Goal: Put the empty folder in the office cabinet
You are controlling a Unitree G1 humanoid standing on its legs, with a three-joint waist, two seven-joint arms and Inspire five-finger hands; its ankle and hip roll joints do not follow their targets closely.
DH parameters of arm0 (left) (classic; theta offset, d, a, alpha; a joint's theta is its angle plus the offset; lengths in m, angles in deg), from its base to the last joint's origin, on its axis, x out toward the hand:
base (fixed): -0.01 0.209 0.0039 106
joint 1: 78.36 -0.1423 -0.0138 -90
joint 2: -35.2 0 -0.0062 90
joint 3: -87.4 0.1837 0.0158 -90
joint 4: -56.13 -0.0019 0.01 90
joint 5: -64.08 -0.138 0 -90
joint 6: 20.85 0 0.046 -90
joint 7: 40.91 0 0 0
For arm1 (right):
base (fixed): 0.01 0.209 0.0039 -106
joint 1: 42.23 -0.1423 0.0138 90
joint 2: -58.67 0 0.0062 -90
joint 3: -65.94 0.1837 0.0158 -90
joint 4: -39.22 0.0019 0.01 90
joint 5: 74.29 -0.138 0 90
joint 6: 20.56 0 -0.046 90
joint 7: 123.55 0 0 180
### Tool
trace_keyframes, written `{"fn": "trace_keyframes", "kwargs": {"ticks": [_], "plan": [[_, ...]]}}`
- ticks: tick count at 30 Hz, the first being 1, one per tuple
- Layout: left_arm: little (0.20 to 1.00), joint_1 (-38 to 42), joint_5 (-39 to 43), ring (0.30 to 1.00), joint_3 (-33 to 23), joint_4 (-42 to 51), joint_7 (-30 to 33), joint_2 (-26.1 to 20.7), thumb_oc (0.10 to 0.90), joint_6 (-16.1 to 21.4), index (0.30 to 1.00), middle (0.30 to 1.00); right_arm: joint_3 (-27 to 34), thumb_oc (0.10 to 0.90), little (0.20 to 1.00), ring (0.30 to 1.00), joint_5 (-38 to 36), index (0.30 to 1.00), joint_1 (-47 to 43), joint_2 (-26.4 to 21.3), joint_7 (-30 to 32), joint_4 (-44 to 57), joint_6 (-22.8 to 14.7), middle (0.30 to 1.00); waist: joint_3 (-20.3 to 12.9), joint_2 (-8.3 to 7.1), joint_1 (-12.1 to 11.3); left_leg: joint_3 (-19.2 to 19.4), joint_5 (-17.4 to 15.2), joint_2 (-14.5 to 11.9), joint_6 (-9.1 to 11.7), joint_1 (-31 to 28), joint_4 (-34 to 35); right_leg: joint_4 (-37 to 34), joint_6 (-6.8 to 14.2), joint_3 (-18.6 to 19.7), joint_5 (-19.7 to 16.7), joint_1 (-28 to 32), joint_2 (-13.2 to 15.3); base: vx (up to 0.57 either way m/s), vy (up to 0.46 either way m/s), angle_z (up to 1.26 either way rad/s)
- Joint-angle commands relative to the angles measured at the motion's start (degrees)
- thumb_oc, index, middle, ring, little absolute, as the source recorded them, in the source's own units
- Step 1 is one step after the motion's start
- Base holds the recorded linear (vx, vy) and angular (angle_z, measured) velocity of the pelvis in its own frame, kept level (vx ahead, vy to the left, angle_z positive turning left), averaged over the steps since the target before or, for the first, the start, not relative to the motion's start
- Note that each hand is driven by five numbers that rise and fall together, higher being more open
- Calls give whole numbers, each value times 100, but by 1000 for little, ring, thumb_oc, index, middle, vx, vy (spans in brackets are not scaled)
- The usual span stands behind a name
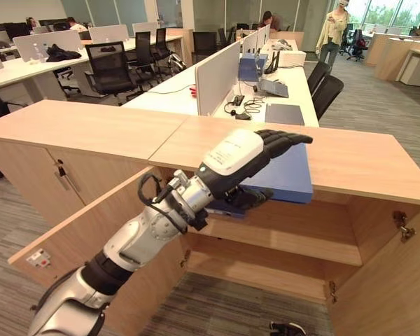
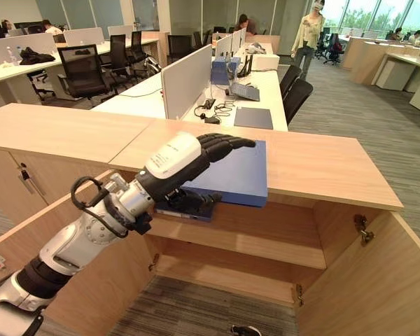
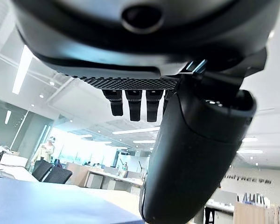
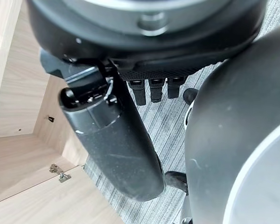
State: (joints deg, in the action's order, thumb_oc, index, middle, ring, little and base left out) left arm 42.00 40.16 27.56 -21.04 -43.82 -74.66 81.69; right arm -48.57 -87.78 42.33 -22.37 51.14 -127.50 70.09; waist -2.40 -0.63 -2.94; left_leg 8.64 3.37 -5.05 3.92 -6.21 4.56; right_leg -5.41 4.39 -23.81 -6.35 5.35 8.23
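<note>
Nearest to me is the open left cabinet door (image 1: 77, 231), swung out toward the camera, with my left arm reaching over it. Beyond that, my left hand (image 1: 255, 157) is open around the blue folder (image 2: 234, 175): fingers lying across its top face, thumb tucked under its near edge, so I read it as an open hand about to grip the folder. The folder rests flat on the cabinet's top (image 2: 315, 164), overhanging the front edge just above the open compartment. Directly below it I can see the inner shelf (image 1: 287, 234) and, lower, the bottom board, the shelf holding another blue folder at its left, the board bare.

What matters for the next move, as I judge it: the folder sits above and slightly forward of the opening, its broad face level, running back from the hand away from me. I would need to draw it off the top, drop it below the edge, and slide it in along the shelf.

My right hand (image 4: 130, 93) hangs low beside the right door (image 4: 28, 186), over the carpet, fingers loosely extended, holding nothing. Farther off, desks (image 1: 266, 77), chairs, and a person standing.
</note>
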Motion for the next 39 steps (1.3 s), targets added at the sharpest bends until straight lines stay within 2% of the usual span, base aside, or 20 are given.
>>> {"fn": "trace_keyframes", "kwargs": {"ticks": [1, 9, 17, 26, 31, 35, 39], "plan": [[900, 1242, -237, 900, -226, -323, 343, -77, 800, -17, 900, 900, -155, 800, 900, 900, 142, 900, -179, 268, -125, -187, -5, 900, 13, -114, 55, 77, -462, 311, -132, 53, 44, 41, 206, -331, 628, 407, -149, 0, 0, 0], [900, 1146, -38, 900, -211, -459, 231, 36, 800, -101, 900, 900, -98, 800, 900, 900, 156, 900, -132, 217, -97, -216, 2, 900, 1, -91, 92, 118, -486, 317, -147, 0, 44, 41, 213, -308, 630, 425, -145, 4, 6, -2], [900, 1144, -162, 900, 61, -930, 149, 71, 800, -207, 900, 900, -101, 800, 900, 900, 249, 900, -114, 169, -83, -202, 15, 900, 0, -72, 114, 160, -502, 322, -154, -42, 44, 41, 216, -288, 647, 449, -153, 5, 3, -3], [900, 1393, -1345, 900, 422, -1749, 586, -15, 800, -299, 900, 900, -213, 800, 900, 900, 388, 900, -80, 153, 15, -159, 7, 900, 15, -65, 168, 201, -514, 315, -152, -56, 44, 41, 215, -255, 651, 444, -158, -1, 0, 0], [900, 1558, -1757, 900, 542, -2010, 828, -30, 800, -347, 900, 900, -251, 800, 900, 900, 414, 900, -33, 145, 59, -151, -13, 900, 12, -69, 193, 210, -519, 321, -154, -56, 44, 41, 213, -238, 655, 439, -159, 0, 0, 0], [900, 1926, -2430, 900, 882, -2180, 978, -168, 800, -327, 900, 900, -323, 800, 900, 900, 447, 900, -10, 101, 93, -168, -51, 900, -5, -48, 243, 230, -530, 321, -159, -54, 44, 41, 221, -211, 655, 420, -161, 0, 0, 0], [900, 2056, -2666, 900, 1001, -2251, 1099, -252, 800, -354, 900, 900, -321, 800, 900, 900, 443, 900, -6, 82, 134, -173, -79, 900, -7, -53, 248, 239, -538, 328, -160, -56, 44, 41, 228, -201, 653, 421, -160, -10, 2, -6]]}}
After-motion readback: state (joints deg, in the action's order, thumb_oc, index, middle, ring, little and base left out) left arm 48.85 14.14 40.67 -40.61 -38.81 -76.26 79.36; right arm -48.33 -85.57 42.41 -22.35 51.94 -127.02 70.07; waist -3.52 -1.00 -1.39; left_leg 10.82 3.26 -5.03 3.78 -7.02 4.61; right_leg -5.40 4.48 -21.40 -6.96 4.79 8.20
